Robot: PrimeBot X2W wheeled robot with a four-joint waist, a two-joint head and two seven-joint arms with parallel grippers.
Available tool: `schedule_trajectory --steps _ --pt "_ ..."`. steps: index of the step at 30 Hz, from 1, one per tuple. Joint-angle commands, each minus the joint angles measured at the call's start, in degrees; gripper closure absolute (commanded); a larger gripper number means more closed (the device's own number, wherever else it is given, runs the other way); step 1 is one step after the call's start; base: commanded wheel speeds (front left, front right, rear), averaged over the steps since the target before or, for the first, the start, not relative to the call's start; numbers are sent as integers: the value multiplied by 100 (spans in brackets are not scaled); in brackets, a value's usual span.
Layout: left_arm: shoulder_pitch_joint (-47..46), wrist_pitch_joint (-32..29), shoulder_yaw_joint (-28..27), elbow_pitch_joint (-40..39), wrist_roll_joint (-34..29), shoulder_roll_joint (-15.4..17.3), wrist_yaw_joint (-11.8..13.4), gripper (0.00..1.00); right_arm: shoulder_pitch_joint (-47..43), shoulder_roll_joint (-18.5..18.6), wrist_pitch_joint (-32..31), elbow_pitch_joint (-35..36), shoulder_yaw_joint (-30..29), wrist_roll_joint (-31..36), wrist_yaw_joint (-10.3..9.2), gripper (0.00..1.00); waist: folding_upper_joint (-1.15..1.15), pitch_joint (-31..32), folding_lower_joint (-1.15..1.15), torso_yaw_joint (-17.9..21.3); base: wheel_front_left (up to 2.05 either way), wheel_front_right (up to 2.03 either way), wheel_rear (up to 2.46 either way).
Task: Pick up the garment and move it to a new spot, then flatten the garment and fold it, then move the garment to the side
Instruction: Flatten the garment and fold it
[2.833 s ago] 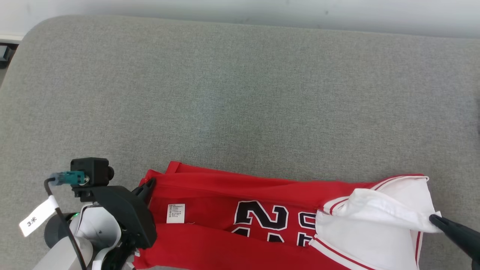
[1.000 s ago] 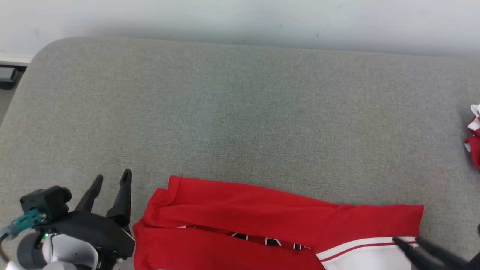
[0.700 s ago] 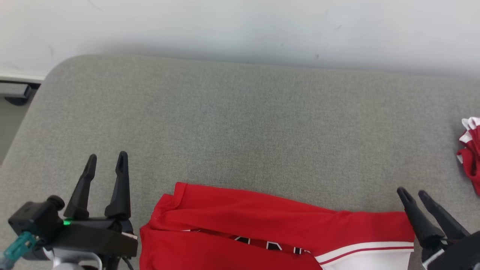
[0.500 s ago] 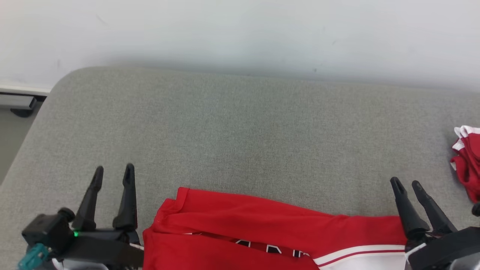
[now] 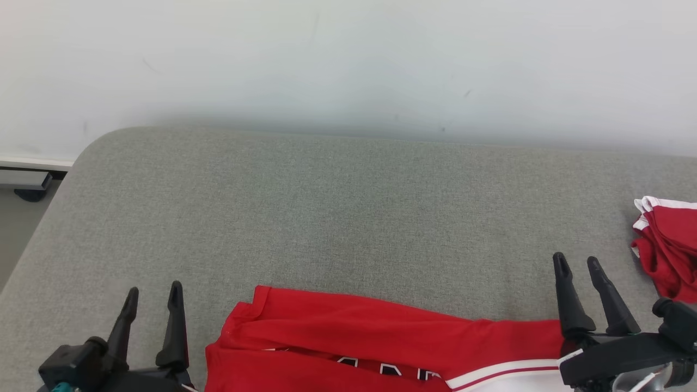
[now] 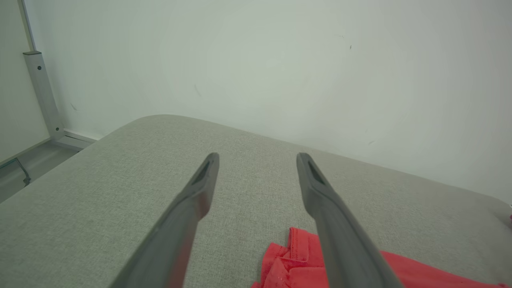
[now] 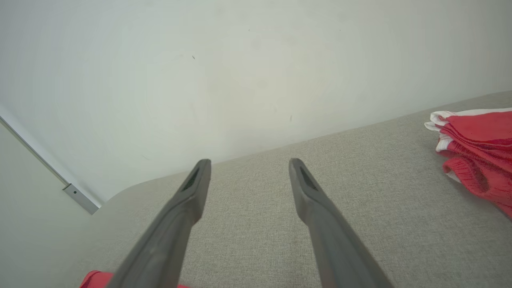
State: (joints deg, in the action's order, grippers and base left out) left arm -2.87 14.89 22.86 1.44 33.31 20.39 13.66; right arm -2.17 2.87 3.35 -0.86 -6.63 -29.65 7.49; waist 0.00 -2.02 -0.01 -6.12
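Along the near edge of the grey cushion point(image 5: 348, 207) lies the red garment point(image 5: 381, 337). It is folded into a long band across the cushion's width, with a white, red-striped panel at its right end and bits of dark lettering showing under the top fold. Its lower part runs off the bottom of the head view. At the cushion's near left corner, just beside the band's left end, the left gripper point(image 5: 153, 288) has its two dark fingers spread wide with nothing between them, tips pointing toward the cushion's far edge. Its wrist view shows the same wide gap point(image 6: 257, 157) over bare grey fabric, with the crumpled red end point(image 6: 296, 260) just to the right. Toward the cushion's near right, the right gripper point(image 5: 576, 258) is likewise spread wide and empty, its base at the band's right end; whether it touches the cloth cannot be told. From its wrist the fingers point(image 7: 249, 162) frame bare cushion. A heap of red and white cloth point(image 5: 667, 250) sits at the cushion's right edge. Behind the cushion's far edge rises a pale wall point(image 5: 348, 65), and a metal rail point(image 6: 42, 96) stands beyond its left end.
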Motion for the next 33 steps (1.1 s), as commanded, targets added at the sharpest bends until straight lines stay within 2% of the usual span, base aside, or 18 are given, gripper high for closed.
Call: schedule_trajectory --steps 1,9,19,26,33 --pt "28 -21 -1 46 5 2 -1 0 100 9 77 -66 24 55 -1 0 0 7 1 10 0 0 0" --pt "-181 -303 345 439 76 65 -439 0 273 9 212 -557 238 270 -1 0 0 28 1 11 0 0 0" --pt "-222 -172 224 462 157 53 -441 0 299 9 -7 -634 256 250 -1 0 0 79 1 -24 0 0 0" --pt "-196 -246 303 383 47 83 -365 0 385 10 -1059 -505 17 279 -1 0 0 59 1 -22 0 0 0" --pt "-156 -264 348 275 30 69 -298 0 145 13 -3235 274 -507 393 -1 0 0 -10 1 3 0 0 0"
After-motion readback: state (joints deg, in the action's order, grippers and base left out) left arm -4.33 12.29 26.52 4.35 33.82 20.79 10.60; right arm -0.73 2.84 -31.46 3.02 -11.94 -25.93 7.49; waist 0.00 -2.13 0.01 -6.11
